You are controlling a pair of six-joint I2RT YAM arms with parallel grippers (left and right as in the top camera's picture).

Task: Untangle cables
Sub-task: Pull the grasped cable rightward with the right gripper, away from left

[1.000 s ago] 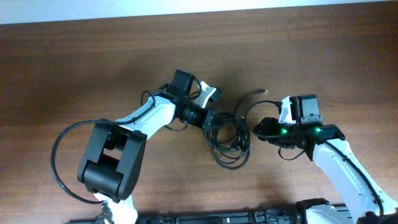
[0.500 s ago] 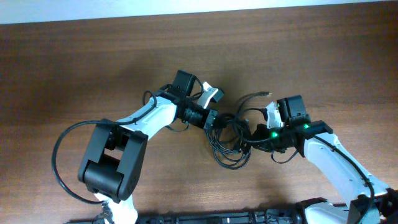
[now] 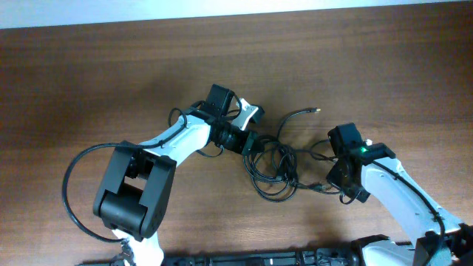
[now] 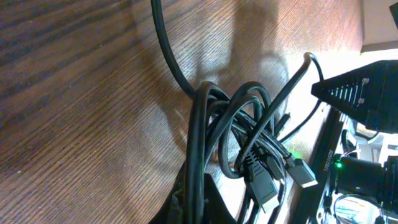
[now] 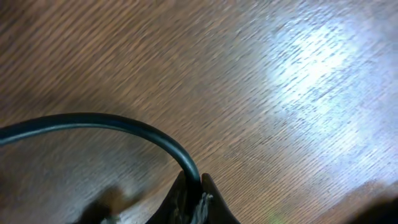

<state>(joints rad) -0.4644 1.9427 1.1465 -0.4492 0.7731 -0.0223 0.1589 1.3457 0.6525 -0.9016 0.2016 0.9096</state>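
Now | left jaws: clamped on cables [image 4: 200, 137] bundle | right jaws: pinching one cable [image 5: 124, 124]

- The table [image 3: 111, 74] is dark brown wood grain and fills nearly the whole overhead view. A pale strip runs along its far edge.
- The cables [image 3: 272, 166] sit near the middle, a little to the right, as a knot of thin black loops lying over one another.
- One loose end [image 3: 299, 112] curves out of the knot toward the far side and stops on bare wood, tipped with a small plug [image 3: 316, 110].
- Seen close from the left wrist, several strands cross tightly, with two connectors [image 4: 267, 190] side by side and soft shadows on the grain.
- A bright glare patch [image 5: 311, 56] shines on the wood in the right wrist view.
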